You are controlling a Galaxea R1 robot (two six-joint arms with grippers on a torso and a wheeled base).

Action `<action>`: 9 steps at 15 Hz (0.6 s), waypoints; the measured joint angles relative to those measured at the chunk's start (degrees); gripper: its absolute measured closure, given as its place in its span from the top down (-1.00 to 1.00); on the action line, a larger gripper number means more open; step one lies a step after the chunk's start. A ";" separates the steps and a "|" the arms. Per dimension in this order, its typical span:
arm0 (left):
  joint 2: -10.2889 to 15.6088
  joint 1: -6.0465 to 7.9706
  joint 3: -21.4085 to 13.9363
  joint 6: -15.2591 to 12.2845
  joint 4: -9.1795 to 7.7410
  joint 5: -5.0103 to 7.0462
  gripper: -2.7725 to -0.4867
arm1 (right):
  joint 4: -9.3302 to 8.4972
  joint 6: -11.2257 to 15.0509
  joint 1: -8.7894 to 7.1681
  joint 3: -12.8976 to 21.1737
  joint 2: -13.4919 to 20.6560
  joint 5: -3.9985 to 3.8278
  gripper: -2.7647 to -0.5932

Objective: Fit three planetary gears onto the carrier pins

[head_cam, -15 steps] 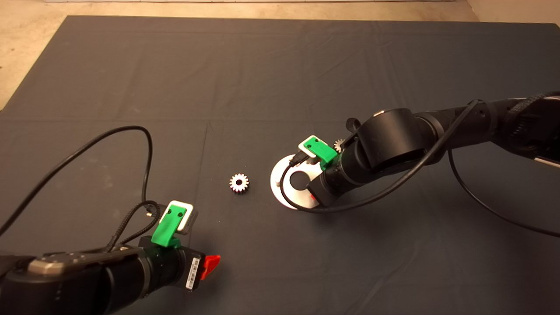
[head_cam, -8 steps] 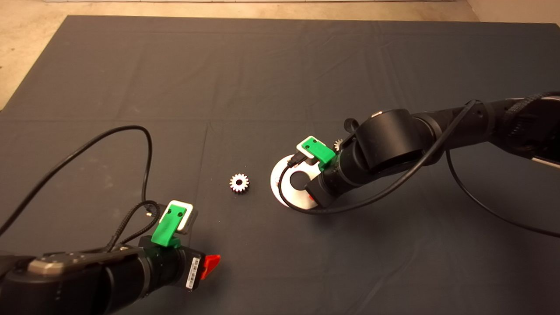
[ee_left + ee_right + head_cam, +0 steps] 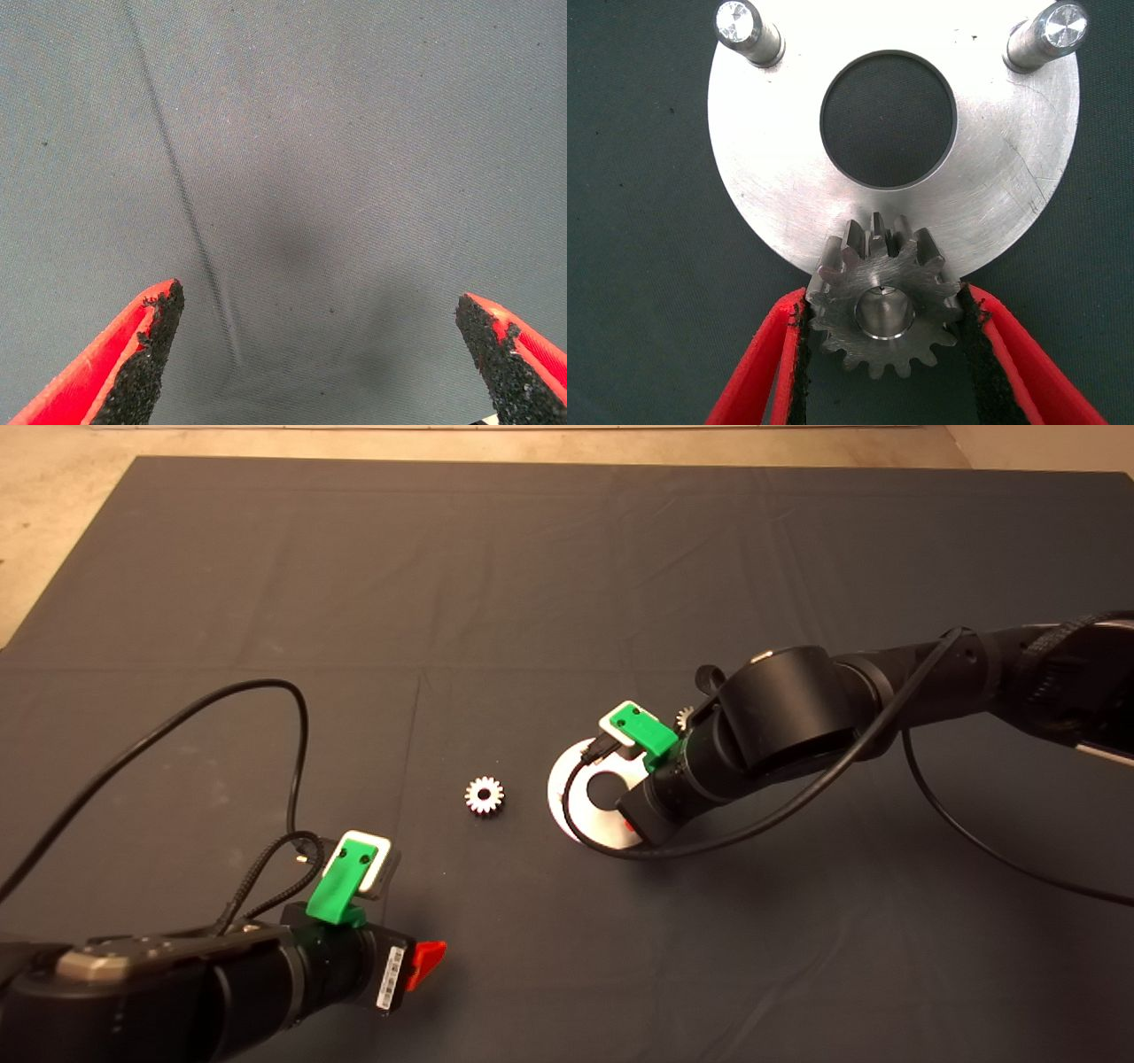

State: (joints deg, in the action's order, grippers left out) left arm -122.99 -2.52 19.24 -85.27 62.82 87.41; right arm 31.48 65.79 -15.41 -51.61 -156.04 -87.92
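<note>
The silver disc (image 3: pixel 567 793) lies mid-mat, with my right wrist over its right half. In the right wrist view the disc (image 3: pixel 771 177) shows two bare carrier pins (image 3: pixel 749 31) (image 3: pixel 1050 35). My right gripper (image 3: pixel 882 297) is shut on a planetary gear (image 3: pixel 859 266) at the disc's rim. The third pin's top (image 3: pixel 884 316) shows inside the gear's centre hole. A second gear (image 3: pixel 484 794) lies flat on the mat left of the disc. A third gear (image 3: pixel 684 717) peeks out behind the right arm. My left gripper (image 3: pixel 430 957) waits open at the lower left.
The left wrist view holds only bare dark mat (image 3: pixel 292 159) between the open fingers (image 3: pixel 146 341). A black cable (image 3: pixel 292 726) loops over the mat from the left arm. Another cable (image 3: pixel 974 841) hangs from the right arm. Beige floor (image 3: pixel 53 531) borders the mat's far left.
The right wrist has edged slightly left over the disc. The left arm and the loose gear on the mat have not moved.
</note>
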 joint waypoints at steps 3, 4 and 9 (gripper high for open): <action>0.00 0.00 0.00 0.00 0.00 0.00 0.51 | 0.00 0.00 0.01 0.00 0.00 0.00 -0.61; 0.00 0.00 0.00 0.00 0.00 0.00 0.51 | 0.00 0.00 0.00 0.00 0.00 0.00 -0.61; 0.00 0.00 0.00 0.00 0.00 0.00 0.51 | -0.02 -0.17 0.01 0.00 0.00 0.00 -0.61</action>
State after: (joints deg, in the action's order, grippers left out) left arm -122.99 -2.52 19.24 -85.27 62.82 87.41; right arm 31.45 65.62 -15.40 -51.61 -156.04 -87.92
